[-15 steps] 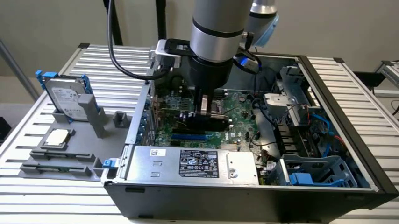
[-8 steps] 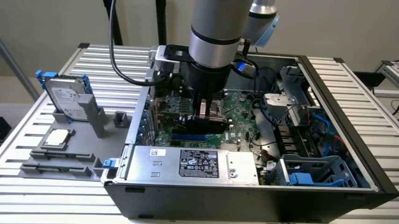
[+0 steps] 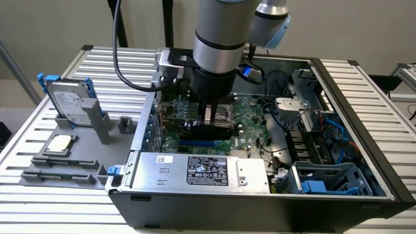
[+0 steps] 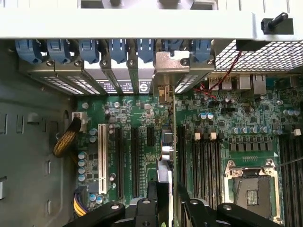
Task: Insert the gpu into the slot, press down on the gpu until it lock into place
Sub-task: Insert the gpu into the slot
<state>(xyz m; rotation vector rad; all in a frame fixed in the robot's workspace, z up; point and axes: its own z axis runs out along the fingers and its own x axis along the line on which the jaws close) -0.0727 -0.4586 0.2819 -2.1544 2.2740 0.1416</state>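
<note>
My gripper [image 3: 209, 122] reaches down into the open computer case [image 3: 364, 185] over the green motherboard [image 3: 250, 114]. It is shut on the gpu [image 3: 217, 131], a black card held on edge. In the wrist view the gpu [image 4: 173, 142] shows edge-on as a thin line between my black fingers [image 4: 154, 203]. The card's metal bracket [image 4: 173, 66] stands at the case's rear openings. The slot [image 3: 195, 144] shows as a short bright-blue strip just below the card in the exterior view. Whether the card sits in it I cannot tell.
A grey labelled power-supply box [image 3: 201, 170] lies along the near case wall. Black memory slots [image 4: 203, 165] and the CPU socket [image 4: 251, 184] lie beside the card. A white slot [image 4: 101, 156], blue bracket clips [image 4: 94, 49] and cables [image 4: 64, 142] are close by. A hard drive [image 3: 68, 102] stands outside the case.
</note>
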